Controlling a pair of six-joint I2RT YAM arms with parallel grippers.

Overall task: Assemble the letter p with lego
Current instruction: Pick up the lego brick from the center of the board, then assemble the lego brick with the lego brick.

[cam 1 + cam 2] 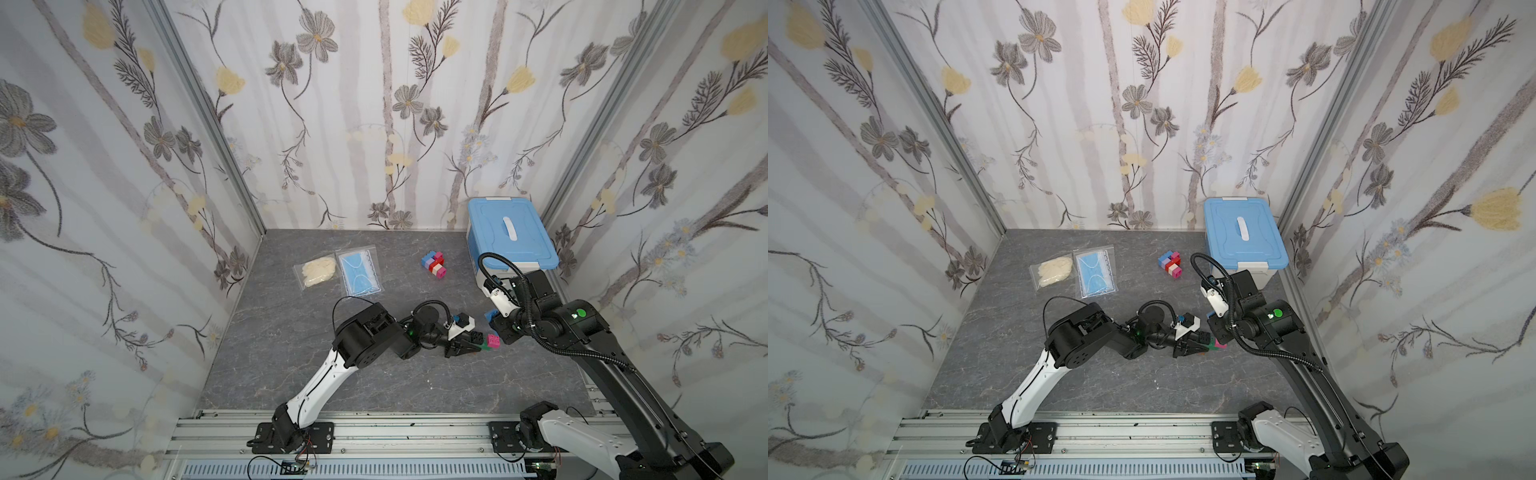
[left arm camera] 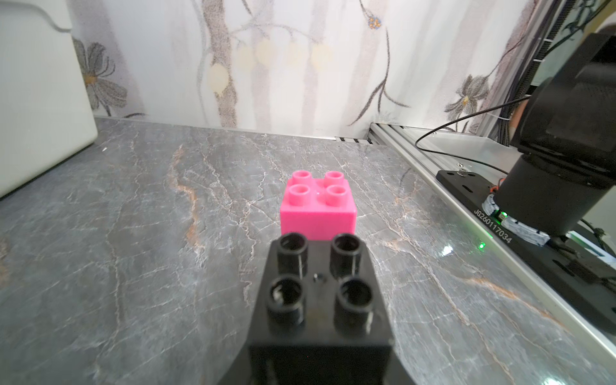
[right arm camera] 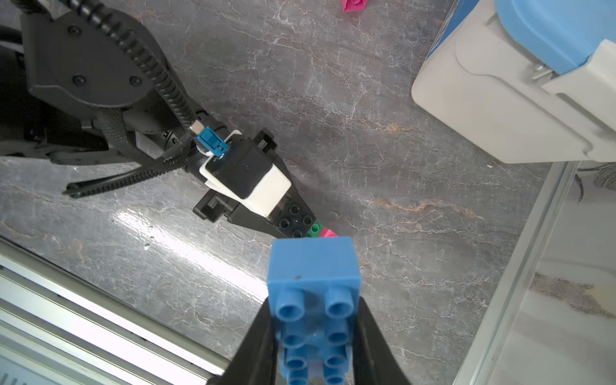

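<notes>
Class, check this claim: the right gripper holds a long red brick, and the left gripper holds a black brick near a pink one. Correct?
One slip: the long brick in the right gripper is blue, not red; the right wrist view shows it. The left gripper does hold a black brick near a pink brick.

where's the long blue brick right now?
In the right gripper, shut on it: the blue brick is right of centre in a top view, next to the pink brick, near the blue-lidded box.
</notes>
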